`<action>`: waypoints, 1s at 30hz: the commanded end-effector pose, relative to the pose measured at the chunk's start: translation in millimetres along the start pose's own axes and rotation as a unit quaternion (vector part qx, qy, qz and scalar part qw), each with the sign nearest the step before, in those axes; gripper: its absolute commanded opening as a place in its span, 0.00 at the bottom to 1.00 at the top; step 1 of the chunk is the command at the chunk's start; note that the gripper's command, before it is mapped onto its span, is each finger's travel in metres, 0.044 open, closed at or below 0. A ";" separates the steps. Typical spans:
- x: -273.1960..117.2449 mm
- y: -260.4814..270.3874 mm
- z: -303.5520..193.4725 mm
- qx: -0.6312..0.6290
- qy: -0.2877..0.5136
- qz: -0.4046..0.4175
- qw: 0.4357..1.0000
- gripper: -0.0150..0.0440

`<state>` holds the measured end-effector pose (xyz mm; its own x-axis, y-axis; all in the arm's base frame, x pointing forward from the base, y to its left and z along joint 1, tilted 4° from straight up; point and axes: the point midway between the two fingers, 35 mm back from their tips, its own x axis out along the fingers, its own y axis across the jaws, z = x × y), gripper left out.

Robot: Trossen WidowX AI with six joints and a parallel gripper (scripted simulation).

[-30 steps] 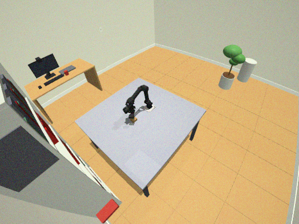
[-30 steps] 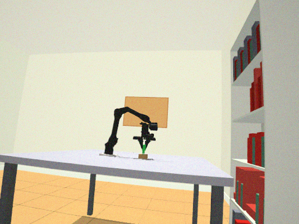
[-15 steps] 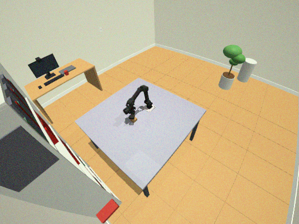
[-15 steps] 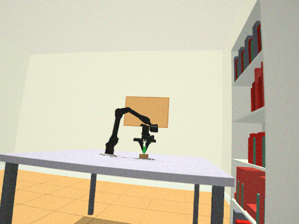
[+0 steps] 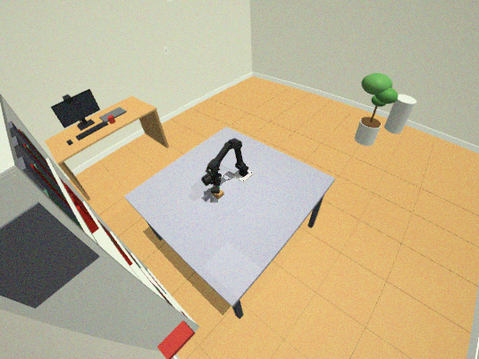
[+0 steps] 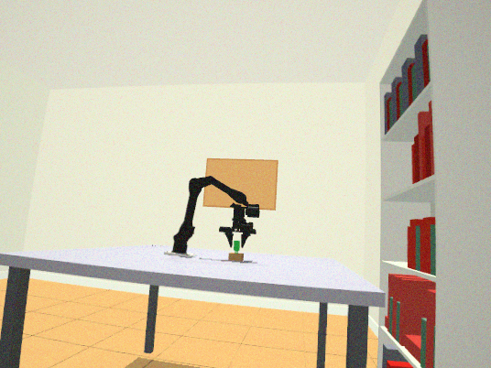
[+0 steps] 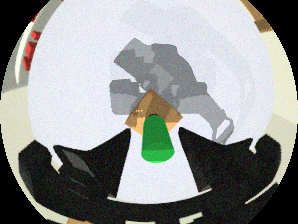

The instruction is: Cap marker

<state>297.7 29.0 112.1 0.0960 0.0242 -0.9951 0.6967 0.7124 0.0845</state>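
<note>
A green cap (image 6: 236,246) sits on top of the marker, which stands upright in the brown holder block (image 6: 235,257) on the table. In the wrist view the cap (image 7: 157,139) stands over the block (image 7: 154,111), between my two fingers. My gripper (image 6: 236,243) hangs straight above the block with its fingers spread on either side of the cap and a gap to it on both sides. In the top view the gripper (image 5: 215,187) is over the block (image 5: 218,195) near the table's middle. The marker's body is hidden under the cap.
The arm's base plate (image 5: 245,176) is fixed to the table behind the block. A bookshelf (image 6: 430,206) stands off the table at the right. The table edges are far from the block.
</note>
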 end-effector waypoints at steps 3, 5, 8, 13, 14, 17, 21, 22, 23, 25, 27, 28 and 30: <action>-0.1 0.0 0.0 0.000 0.000 0.000 1.000 1.00; -2.0 0.2 0.2 0.000 0.000 0.000 1.000 1.00; -30.8 2.1 1.7 0.000 0.000 0.000 1.000 1.00; -75.1 0.2 -0.3 0.000 0.000 0.000 1.000 1.00; -75.1 0.2 -0.3 0.000 0.000 0.000 1.000 1.00; -74.9 0.2 -0.3 -0.008 0.000 0.000 1.000 0.96; -71.1 0.2 -1.5 -0.172 -0.001 -0.001 0.985 0.78; -69.9 0.2 -1.8 -0.221 -0.001 -0.001 0.975 0.73; -68.8 0.2 -2.2 -0.269 -0.001 -0.001 0.963 0.69; -66.5 0.2 -2.9 -0.363 -0.001 -0.001 0.932 0.60; -65.0 0.2 -3.4 -0.423 -0.001 -0.002 0.906 0.51; -64.8 0.1 -3.5 -0.431 -0.001 -0.002 0.903 0.47; -64.8 0.1 -3.5 -0.431 -0.001 -0.002 0.903 0.38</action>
<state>290.2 29.9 178.8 0.0952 0.0243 -0.9952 0.0935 0.9951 0.0333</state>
